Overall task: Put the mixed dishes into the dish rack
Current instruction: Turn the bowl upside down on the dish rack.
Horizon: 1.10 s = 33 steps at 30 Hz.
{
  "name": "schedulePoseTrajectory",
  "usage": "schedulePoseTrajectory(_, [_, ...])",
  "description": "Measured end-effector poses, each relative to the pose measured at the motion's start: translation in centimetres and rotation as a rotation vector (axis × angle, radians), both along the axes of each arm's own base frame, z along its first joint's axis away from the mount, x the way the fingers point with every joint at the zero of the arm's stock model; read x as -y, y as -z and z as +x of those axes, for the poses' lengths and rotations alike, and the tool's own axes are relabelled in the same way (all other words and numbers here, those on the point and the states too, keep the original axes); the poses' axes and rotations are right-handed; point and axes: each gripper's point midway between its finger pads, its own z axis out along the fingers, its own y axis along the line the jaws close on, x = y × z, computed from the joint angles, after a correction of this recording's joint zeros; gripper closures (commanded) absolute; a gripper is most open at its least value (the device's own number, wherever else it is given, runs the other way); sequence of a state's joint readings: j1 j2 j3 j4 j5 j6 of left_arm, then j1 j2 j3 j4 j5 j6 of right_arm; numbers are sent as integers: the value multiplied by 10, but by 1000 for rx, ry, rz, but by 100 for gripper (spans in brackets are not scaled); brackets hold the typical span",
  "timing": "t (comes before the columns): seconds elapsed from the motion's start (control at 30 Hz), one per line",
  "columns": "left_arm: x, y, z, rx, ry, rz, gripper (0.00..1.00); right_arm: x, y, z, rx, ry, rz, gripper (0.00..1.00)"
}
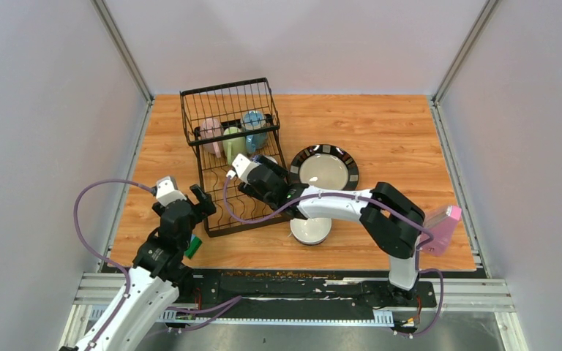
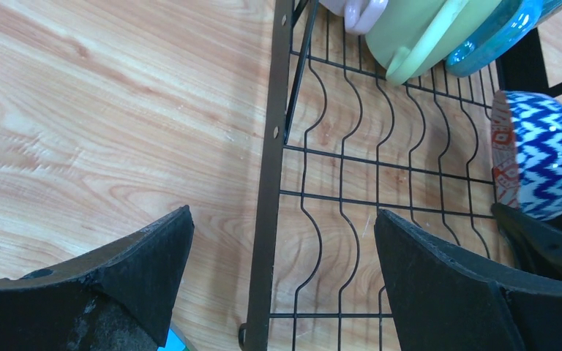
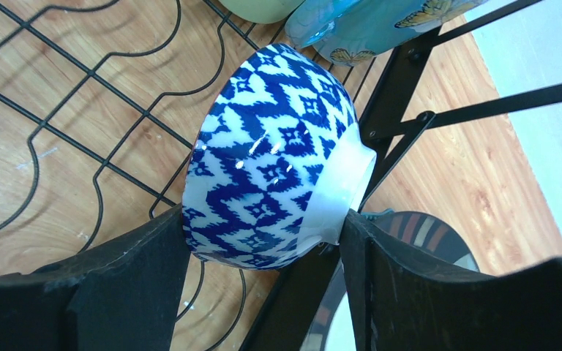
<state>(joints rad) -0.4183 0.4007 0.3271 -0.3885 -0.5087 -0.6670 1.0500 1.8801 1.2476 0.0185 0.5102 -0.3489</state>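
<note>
Wood-grain tabletop (image 1: 410, 131) carries the dish rack (image 1: 227, 91), and I see my right gripper (image 3: 263, 223) clamped on the blue-and-white patterned bowl (image 3: 271, 146), which is tipped on its side over the rack's lower slotted tray. My left gripper (image 2: 284, 219) hangs spread wide above the tray's left edge, holding nothing.

Both are built alike: the left arm (image 1: 145, 296) and the right arm (image 1: 333, 205) have smooth white tube links joined by chunky black joint housings, each with a small pale camera block (image 1: 165, 189) at the wrist. A lilac cable (image 1: 80, 219) trails from each wrist back to the base, where the right arm's white post stands on a flat black plate (image 1: 300, 292). The fingers (image 2: 446, 292) are thick matte-black wedges, scuffed grey along their edges.
</note>
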Motion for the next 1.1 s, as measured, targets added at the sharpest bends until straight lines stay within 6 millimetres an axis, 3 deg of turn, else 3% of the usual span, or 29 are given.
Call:
schedulePoseTrajectory(0.33, [-5, -5, -4, 23, -15, -2, 0, -6, 15, 12, 82, -54, -110, 54])
schedulePoseTrajectory(0.77, [-6, 3, -7, -1, -15, 9, 0, -5, 17, 20, 174, -84, -171, 34])
schedulePoseTrajectory(0.9, [-6, 3, -7, -1, -15, 9, 0, -5, 18, 20, 174, -92, -180, 23])
schedulePoseTrajectory(1.1, [-6, 4, -8, -2, -14, 10, 0, -3, 22, 18, 159, -99, -194, 19])
